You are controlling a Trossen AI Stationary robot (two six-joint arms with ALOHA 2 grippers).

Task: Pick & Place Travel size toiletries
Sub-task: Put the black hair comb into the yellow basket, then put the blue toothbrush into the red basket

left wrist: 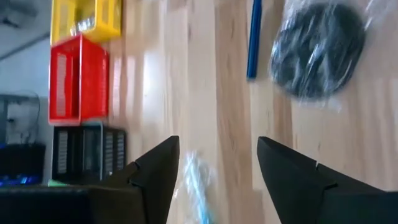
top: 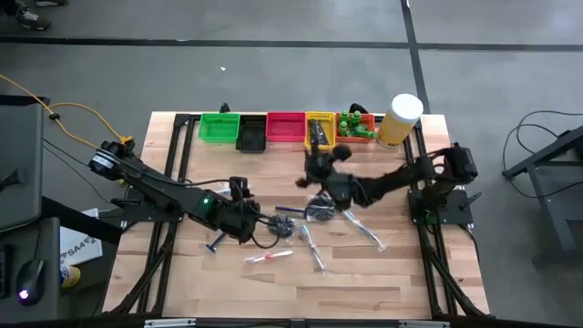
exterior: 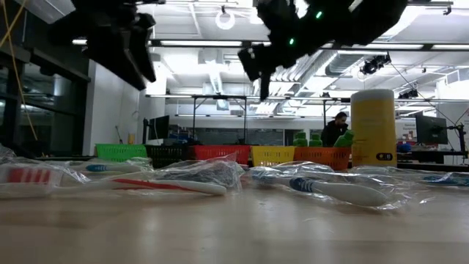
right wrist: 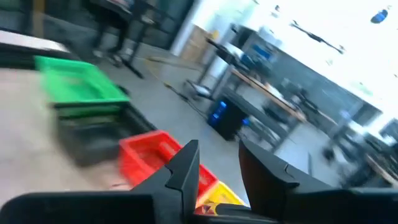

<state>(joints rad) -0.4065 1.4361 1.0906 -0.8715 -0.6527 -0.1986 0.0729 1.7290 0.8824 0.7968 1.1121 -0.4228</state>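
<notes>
High view lays out the whole table (top: 182, 282): a row of bins along the far edge, green bin (top: 219, 126), black bin (top: 251, 135), red bin (top: 285, 128), yellow bin (top: 320, 128) and an orange bin (top: 363, 128) holding little green bottles (top: 353, 126), with a pale-yellow cylinder (top: 399, 118) at the row's right end. The left gripper (top: 250, 221) hangs over the table's middle left, near a blue toothbrush (top: 215, 243), a dark wrapped disc and a pink toothbrush (top: 270, 258). The right gripper (top: 319, 162) is raised just in front of the yellow bin; a wrapped dark disc (top: 319, 210) and clear-wrapped toothbrushes (top: 364, 230) lie below its arm.

Low view shows what the overhead cannot: both grippers are well off the wood, and the wrapped toothbrushes (exterior: 333, 191) lie flat in crinkled film, with a red-and-white one (exterior: 29, 176) at the near left. A person (exterior: 337, 129) shows far behind.

Left wrist view shows its fingers (left wrist: 158, 171) spread wide with nothing clamped; a blurred clear-wrapped blue piece (left wrist: 196, 180) lies on the wood between them, and the wrapped disc (left wrist: 317, 50) and a blue handle (left wrist: 254, 37) lie beyond.

Right wrist view shows its fingers (right wrist: 186, 165) set a narrow gap apart, and whether they pinch anything I cannot tell; the red bin (right wrist: 149, 155) and green bin (right wrist: 78, 87) lie ahead
</notes>
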